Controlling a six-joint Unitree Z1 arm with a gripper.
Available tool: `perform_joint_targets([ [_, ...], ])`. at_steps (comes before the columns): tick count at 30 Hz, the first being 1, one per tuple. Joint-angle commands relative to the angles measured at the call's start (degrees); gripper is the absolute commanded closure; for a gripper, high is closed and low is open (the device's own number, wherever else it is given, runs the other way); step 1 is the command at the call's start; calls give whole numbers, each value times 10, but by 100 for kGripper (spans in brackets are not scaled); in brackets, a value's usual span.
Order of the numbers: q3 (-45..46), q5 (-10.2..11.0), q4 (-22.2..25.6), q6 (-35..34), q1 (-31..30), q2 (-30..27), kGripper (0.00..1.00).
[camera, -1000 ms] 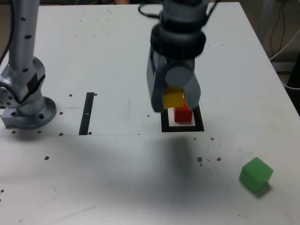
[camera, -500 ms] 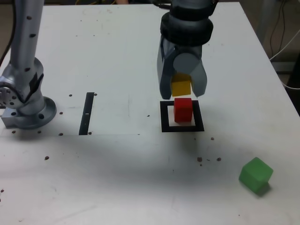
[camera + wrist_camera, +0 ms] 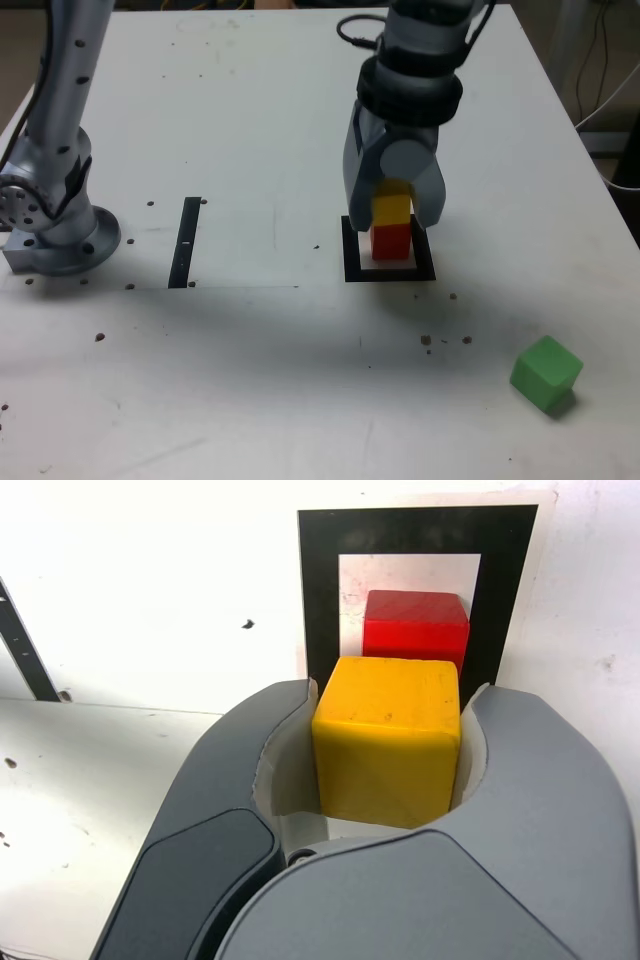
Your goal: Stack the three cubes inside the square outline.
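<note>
One green cube [image 3: 546,374] sits nearest the exterior camera, on the surface [image 3: 250,400] well apart from the square outline [image 3: 354,273], so its turn is still to come. Farther off, the red cube [image 3: 391,243] lies inside the outline. Just by it, seemingly above, the end effector [image 3: 393,215] grips the yellow cube [image 3: 387,742]; whether the two touch, I cannot tell. Roughly a third looks done.

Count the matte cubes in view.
3: red cube inside the black square outline; yellow cube gripped in the grey hand; green cube at the exterior view's lower right.
</note>
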Motion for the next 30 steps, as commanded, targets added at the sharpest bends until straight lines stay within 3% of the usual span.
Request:
perform_joint_targets([
  [1, 1, 0, -5, 4, 0, 5, 81],
  [21, 11, -3, -23, 11, 0, 17, 63],
  [30, 12, -1, -21, 12, 0, 17, 43],
])
